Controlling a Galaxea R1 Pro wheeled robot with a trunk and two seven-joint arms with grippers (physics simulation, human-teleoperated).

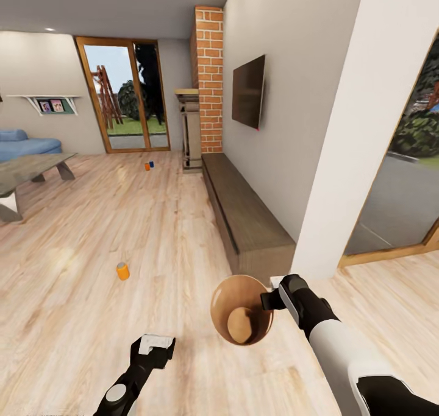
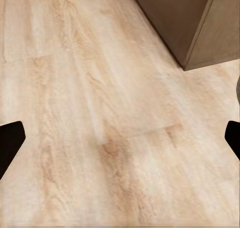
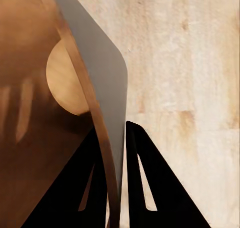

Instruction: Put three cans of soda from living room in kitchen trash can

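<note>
My right gripper (image 1: 271, 299) is shut on the rim of the tash can (image 1: 241, 309), a round bucket with a coppery inside, held low over the wood floor. In the right wrist view both fingers (image 3: 145, 188) clamp the can's grey wall (image 3: 102, 72), one finger inside and one outside. One orange can of soda (image 1: 122, 271) stands on the floor ahead to the left. Two more cans, one orange (image 1: 147, 166) and one blue (image 1: 152, 164), sit far off near the glass doors. My left gripper (image 1: 155, 346) hangs open over bare floor, its fingertips (image 2: 10, 143) spread wide.
A long dark low cabinet (image 1: 244, 215) runs along the right wall under a TV (image 1: 249, 91), its corner close to my left gripper (image 2: 192, 22). A white pillar (image 1: 360, 130) stands at right. A coffee table (image 1: 30, 169) and blue sofa (image 1: 24, 145) are at left, the brick fireplace (image 1: 209, 81) beyond.
</note>
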